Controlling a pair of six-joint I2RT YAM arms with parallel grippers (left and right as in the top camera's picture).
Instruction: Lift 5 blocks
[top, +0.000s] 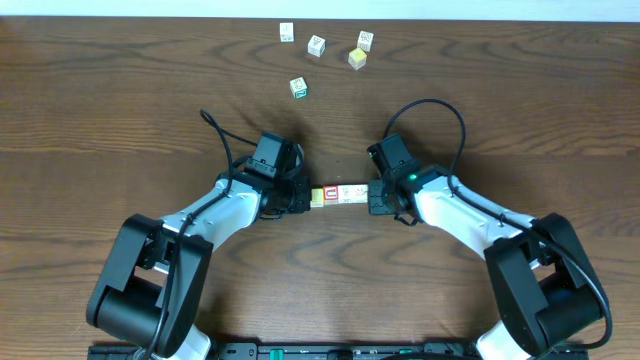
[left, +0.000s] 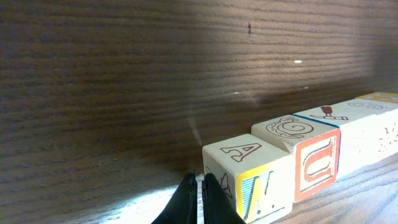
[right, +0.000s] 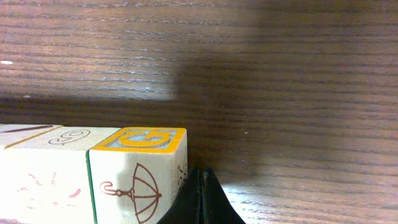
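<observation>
Left wrist view: the end block (left: 249, 171) is showing a red outlined "A" on its top face. Its yellow-framed side is carrying a yellow letter, apparently "N". The second block (left: 317, 165) is displaying a red "U" inside a red border. Right wrist view: the orange-bordered block (right: 140, 177) is bearing a yellow "G" on top.

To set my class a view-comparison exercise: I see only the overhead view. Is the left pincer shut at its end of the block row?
Observer: Yes. The left wrist view shows the left pincer shut, right beside an end block with an A on top.
Operator: The next block?
Observer: That second block has a red-bordered U on its side.
Operator: The right end?
Observer: The right pincer is shut beside an umbrella block topped by an orange-bordered G.
</observation>
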